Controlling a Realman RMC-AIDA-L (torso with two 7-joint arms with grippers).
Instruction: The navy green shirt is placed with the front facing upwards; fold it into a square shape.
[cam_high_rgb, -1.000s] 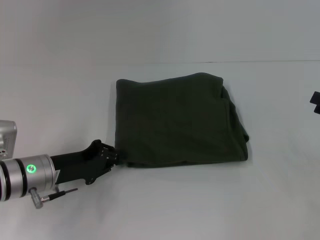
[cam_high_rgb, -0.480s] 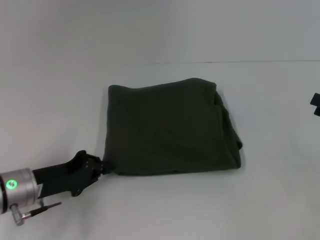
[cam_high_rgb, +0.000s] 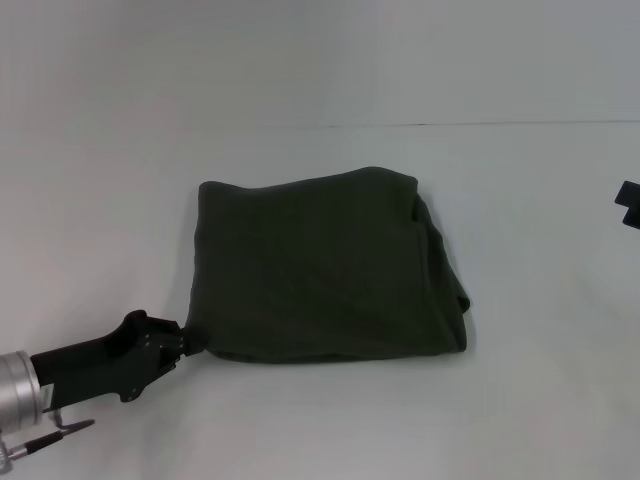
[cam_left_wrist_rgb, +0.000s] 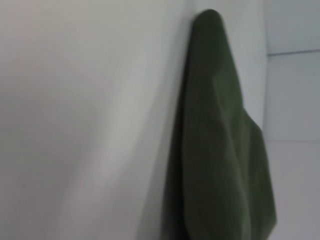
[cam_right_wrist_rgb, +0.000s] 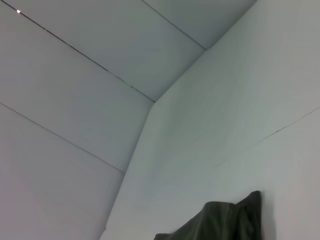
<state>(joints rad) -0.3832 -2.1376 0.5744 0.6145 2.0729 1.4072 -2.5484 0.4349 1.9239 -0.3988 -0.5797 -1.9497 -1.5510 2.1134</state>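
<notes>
White table (cam_high_rgb: 320, 420) carries the navy green shirt (cam_high_rgb: 320, 265), folded into a rough square at centre. Left gripper (cam_high_rgb: 183, 338) pinches its near-left corner. Right gripper (cam_high_rgb: 628, 203) barely visible at far right edge; finger state unclear.

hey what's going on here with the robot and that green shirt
The left pincer grips the near-left corner of the navy green shirt, which is already folded into a rough square on the white table. Over the last second it has dragged the bundle toward the robot's left and nearer. The right pincer sits idle at the table's right edge.
</notes>
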